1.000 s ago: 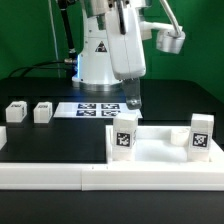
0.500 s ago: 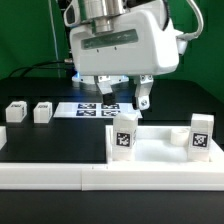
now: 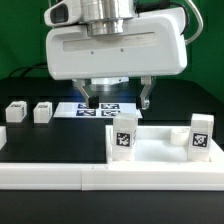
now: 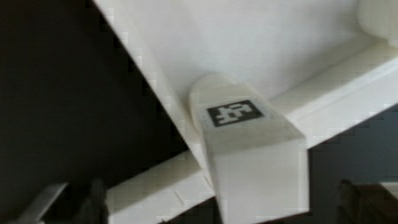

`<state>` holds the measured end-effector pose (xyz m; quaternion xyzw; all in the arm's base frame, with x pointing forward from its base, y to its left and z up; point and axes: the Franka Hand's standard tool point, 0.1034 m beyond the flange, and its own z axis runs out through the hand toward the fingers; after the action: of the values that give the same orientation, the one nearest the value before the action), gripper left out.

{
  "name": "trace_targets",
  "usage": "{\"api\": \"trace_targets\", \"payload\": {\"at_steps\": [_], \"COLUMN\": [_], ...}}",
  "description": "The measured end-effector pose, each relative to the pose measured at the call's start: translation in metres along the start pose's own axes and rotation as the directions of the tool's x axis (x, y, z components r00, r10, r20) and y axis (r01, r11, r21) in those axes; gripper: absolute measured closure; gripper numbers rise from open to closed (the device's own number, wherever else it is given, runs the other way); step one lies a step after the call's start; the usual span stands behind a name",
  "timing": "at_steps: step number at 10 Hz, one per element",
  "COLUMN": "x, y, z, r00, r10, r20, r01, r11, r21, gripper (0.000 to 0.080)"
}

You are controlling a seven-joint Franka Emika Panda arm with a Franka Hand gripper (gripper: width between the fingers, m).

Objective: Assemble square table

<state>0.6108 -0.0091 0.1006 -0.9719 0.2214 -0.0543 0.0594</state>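
Note:
The square table's white slab [image 3: 158, 147] lies flat against the front wall. Two white tagged legs stand upright on it, one [image 3: 124, 137] at its near corner on the exterior view's left and one [image 3: 201, 135] on the right. My gripper [image 3: 117, 100] hangs open just above and behind the left one, with its dark fingers [image 3: 146, 97] spread wide. In the wrist view that leg [image 4: 237, 115] points up between the fingertips of the gripper [image 4: 210, 205] without touching them, and the slab [image 4: 267, 45] lies beyond it. Two more loose legs [image 3: 16, 112] [image 3: 42, 112] rest on the black table.
The long white L-shaped border wall [image 3: 60, 176] runs along the front and holds the slab in its corner. The marker board [image 3: 100, 108] lies flat behind the slab, under my hand. Black cables trail at the back on the exterior view's left.
My hand has turned broadside and come forward, filling more of the exterior view, and now sits over the left upright leg. The jaws stayed open. No part has moved.

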Motion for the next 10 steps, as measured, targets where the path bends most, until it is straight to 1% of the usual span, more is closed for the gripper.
{"api": "trace_targets", "payload": {"at_steps": [1, 2, 3, 4, 5, 6, 8, 10], "x": [0.000, 0.000, -0.008, -0.020, -0.033, -0.039, -0.040, -0.041], "y": [0.001, 0.002, -0.002, -0.002, 0.002, 0.008, 0.022, 0.033], "z": [0.000, 0.000, 0.001, 0.006, 0.014, 0.019, 0.036, 0.060], "r00": [0.999, 0.986, 0.950, 0.925, 0.890, 0.862, 0.807, 0.823], "r10": [-0.034, -0.169, -0.311, -0.378, -0.452, -0.503, -0.587, -0.564], "r20": [0.000, 0.001, 0.013, 0.032, 0.056, 0.062, 0.067, 0.071], "r01": [0.034, 0.169, 0.311, 0.378, 0.453, 0.505, 0.590, 0.568], "r11": [0.999, 0.986, 0.950, 0.926, 0.891, 0.863, 0.805, 0.818], "r21": [-0.001, -0.012, -0.003, -0.002, -0.009, -0.020, -0.056, -0.092], "gripper": [0.0150, 0.0150, 0.0150, 0.0150, 0.0150, 0.0150, 0.0150, 0.0150]}}
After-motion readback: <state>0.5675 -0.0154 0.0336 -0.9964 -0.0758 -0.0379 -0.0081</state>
